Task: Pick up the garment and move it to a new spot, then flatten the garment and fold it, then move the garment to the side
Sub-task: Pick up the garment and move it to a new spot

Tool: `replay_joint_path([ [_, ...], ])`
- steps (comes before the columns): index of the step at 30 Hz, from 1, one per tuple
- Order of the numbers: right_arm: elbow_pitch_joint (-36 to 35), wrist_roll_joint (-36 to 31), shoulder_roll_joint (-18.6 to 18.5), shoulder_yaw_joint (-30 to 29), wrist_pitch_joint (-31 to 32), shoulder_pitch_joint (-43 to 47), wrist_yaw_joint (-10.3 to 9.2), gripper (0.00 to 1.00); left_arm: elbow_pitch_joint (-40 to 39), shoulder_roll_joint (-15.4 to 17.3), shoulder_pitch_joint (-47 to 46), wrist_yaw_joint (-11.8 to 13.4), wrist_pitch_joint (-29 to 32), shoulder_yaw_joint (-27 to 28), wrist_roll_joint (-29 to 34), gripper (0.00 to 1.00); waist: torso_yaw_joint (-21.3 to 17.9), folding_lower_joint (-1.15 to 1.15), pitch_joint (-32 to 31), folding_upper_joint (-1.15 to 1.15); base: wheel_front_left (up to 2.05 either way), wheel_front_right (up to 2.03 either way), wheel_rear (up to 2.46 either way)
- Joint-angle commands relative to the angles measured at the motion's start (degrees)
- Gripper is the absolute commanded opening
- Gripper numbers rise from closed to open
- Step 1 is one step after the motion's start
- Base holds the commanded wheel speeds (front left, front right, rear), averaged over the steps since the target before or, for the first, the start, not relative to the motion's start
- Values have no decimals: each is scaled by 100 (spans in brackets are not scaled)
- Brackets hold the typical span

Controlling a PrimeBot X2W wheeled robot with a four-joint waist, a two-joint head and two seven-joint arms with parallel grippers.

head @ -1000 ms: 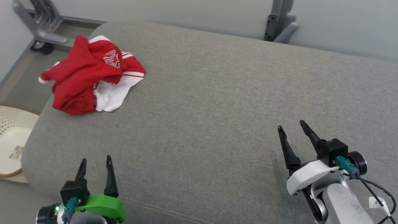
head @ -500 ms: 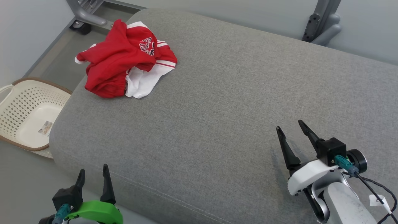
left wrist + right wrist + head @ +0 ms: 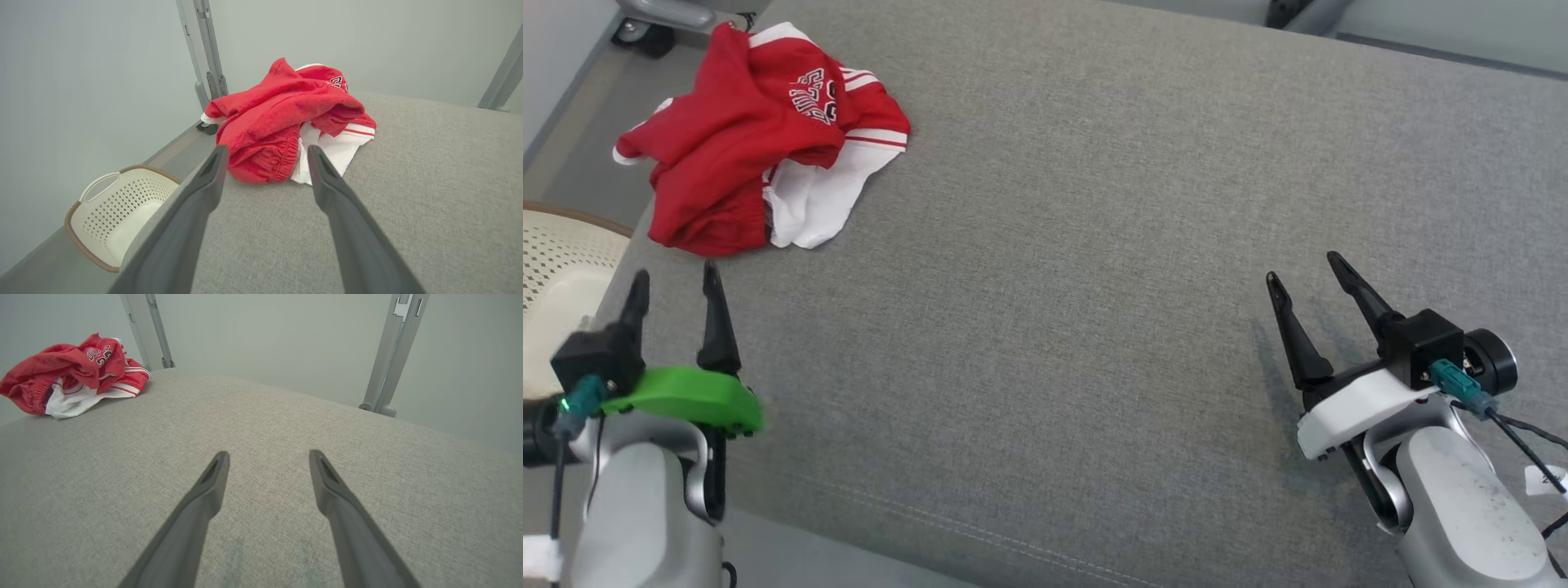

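Fingers spread (both pairs), garment crumpled, untouched

Red-and-white garment with striped trim on plain grey cushion; cream, brown-rimmed basket.

Cut off, unreadable
Basket cropped by left edge, head view. Garment lettering creased into folds, illegible; white panel partly tucked under red.

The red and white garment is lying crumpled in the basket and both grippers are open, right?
The garment lies crumpled on the grey cushion, not in the basket, as the left wrist view shows. Left gripper and right gripper are open.
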Motion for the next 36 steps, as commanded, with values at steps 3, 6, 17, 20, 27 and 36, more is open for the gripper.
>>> replay_joint_path([
  [3, -61, 56, -138, 31, -17, -164, -2, 100, 187, 271, -633, -101, -3, 8, 183, 100, -363, 0, 469, 0, 0, 0, 0],
  [6, -66, 73, -209, 50, -16, -222, -2, 100, 457, 507, -1099, -159, -2, -41, 262, 100, -493, 0, 645, 0, 0, 0, 0],
  [17, -136, 153, -363, 47, -17, -441, -2, 100, 1862, 1145, -2240, -84, -3, -287, 617, 100, -953, 0, 1112, 0, 0, 0, 0],
  [20, -144, 184, -365, 1, -17, -445, -2, 100, 2158, 1189, -2418, 84, -2, -372, 731, 100, -1017, 0, 1180, 0, 0, 0, 0],
  [27, -187, 234, -348, -190, -17, -521, -2, 100, 2857, 1287, -2818, 421, 16, -416, 802, 100, -1098, 0, 1257, 0, 0, 0, 0],
  [36, -189, 232, -263, -200, -17, -530, -2, 100, 3151, 1296, -3026, 477, -7, -365, 637, 0, -1135, 0, 1238, 0, 0, 0, 0],
])
